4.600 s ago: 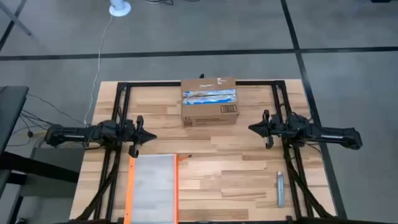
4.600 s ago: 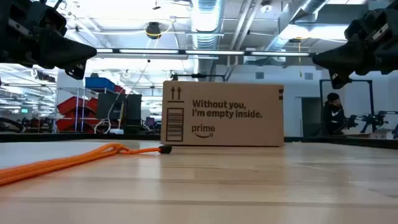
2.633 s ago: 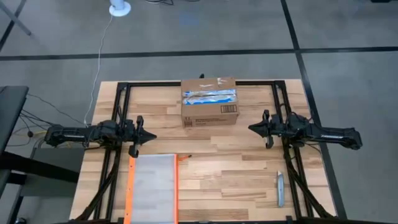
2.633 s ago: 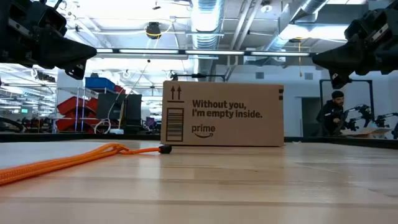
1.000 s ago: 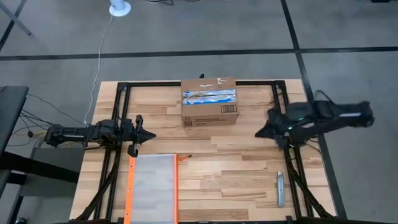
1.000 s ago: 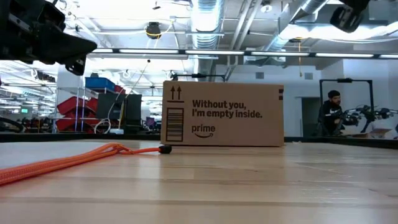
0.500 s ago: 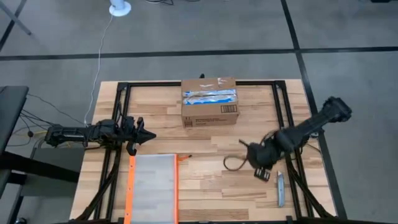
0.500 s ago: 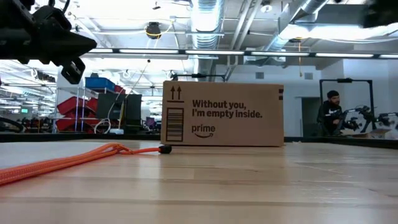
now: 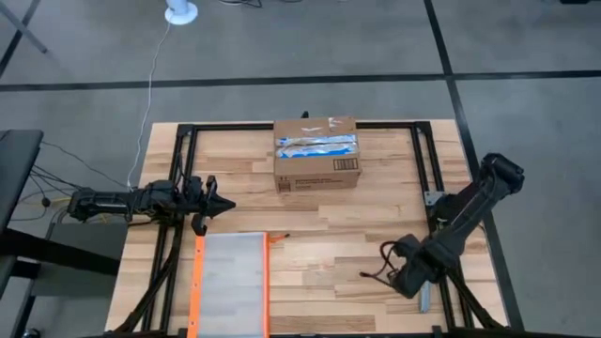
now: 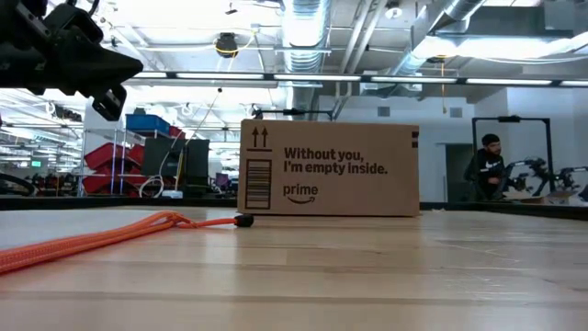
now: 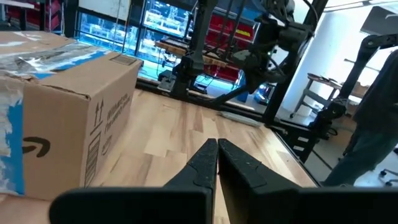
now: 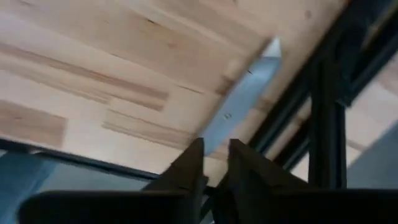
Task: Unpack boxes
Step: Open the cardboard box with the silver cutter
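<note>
High view: box [image 9: 317,153] sealed with tape at far middle of surface [image 9: 329,235], likely light, stiff, best steadied by its side walls; right gripper [image 9: 408,274], jaws narrowly parted, hovers over knife [image 12: 239,102]; left gripper [image 9: 208,199] closed, idle.

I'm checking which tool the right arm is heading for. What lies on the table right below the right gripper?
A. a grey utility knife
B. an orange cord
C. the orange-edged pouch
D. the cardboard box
A: the right wrist view shows the grey utility knife lying on the wood just past the right gripper, whose jaws stand slightly apart; the cardboard box sits far off.
</note>
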